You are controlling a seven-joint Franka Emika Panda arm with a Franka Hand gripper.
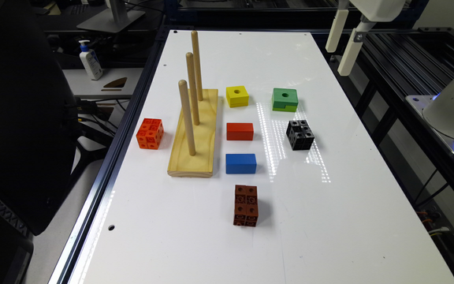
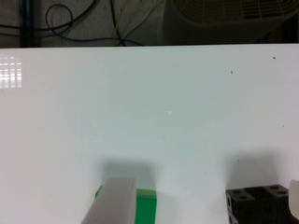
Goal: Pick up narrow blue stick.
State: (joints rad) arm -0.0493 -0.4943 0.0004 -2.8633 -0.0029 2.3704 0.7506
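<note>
- Narrow blue stick lies flat on the table beside the peg board, sides clear for grasping.
- End effector hangs released, well apart.

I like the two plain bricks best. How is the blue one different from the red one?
The narrow blue stick is blue; the red block is red. In the exterior view the blue one lies nearer the camera, next to the end of the wooden peg board, while the red one sits beside the board's middle. Both are smooth, solid, without holes, the same shape, lying flat the same way.
</note>
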